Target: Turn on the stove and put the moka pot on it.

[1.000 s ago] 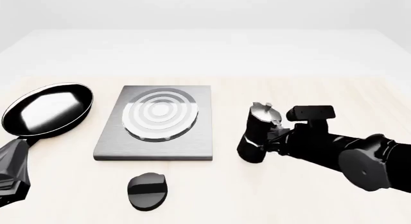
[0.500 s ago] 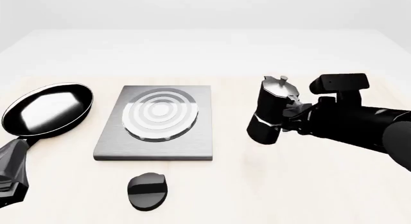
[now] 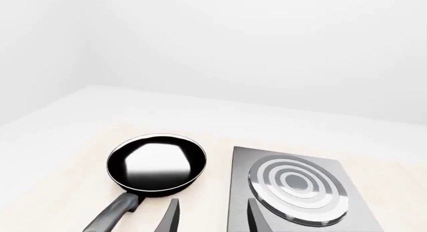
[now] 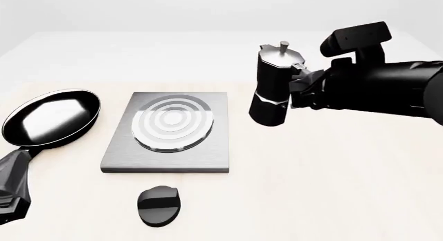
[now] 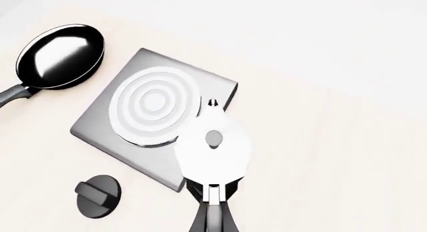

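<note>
The moka pot (image 4: 275, 88), black with a silver lid, hangs in the air to the right of the stove (image 4: 166, 157), tilted a little. My right gripper (image 4: 302, 90) is shut on its handle. In the right wrist view the lid (image 5: 212, 142) is over the stove's near-right corner (image 5: 113, 142), beside the ringed burner (image 5: 153, 112). The black oval knob (image 4: 159, 204) lies on the table in front of the stove. My left gripper (image 3: 212, 203) is open and empty, low at the table's front left, facing the stove (image 3: 300, 189).
A black frying pan (image 4: 52, 116) lies left of the stove, its handle pointing toward my left arm (image 4: 12, 186). It also shows in the left wrist view (image 3: 157, 164) and the right wrist view (image 5: 60, 55).
My right gripper has lifted the moka pot off the table and carried it up and a little left, toward the stove. The left arm has not moved.
</note>
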You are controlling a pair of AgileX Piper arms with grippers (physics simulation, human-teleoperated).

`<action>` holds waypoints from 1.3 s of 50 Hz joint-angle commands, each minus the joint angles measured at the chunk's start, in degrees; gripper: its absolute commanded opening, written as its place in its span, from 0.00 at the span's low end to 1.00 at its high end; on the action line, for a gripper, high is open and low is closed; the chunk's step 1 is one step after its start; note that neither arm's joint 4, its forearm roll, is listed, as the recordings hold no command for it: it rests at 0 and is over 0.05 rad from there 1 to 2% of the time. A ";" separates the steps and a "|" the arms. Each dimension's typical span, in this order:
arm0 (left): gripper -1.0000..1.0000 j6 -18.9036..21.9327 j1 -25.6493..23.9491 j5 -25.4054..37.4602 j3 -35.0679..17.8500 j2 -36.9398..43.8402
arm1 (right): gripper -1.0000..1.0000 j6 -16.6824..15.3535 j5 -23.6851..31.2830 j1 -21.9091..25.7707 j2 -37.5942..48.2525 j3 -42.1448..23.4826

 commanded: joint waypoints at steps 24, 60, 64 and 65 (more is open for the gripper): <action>1.00 0.05 -0.17 -0.64 0.33 0.90 | 0.00 -9.46 0.88 11.07 12.26 -17.56; 1.00 -0.15 1.38 -0.30 0.95 -0.38 | 0.00 -11.04 -5.90 16.29 25.40 -24.71; 1.00 -0.27 1.56 -0.17 0.89 -0.49 | 0.00 -10.79 -6.53 16.37 27.09 -25.48; 1.00 -0.30 1.60 -0.26 0.91 -0.41 | 0.00 -10.32 -6.70 16.32 27.58 -25.88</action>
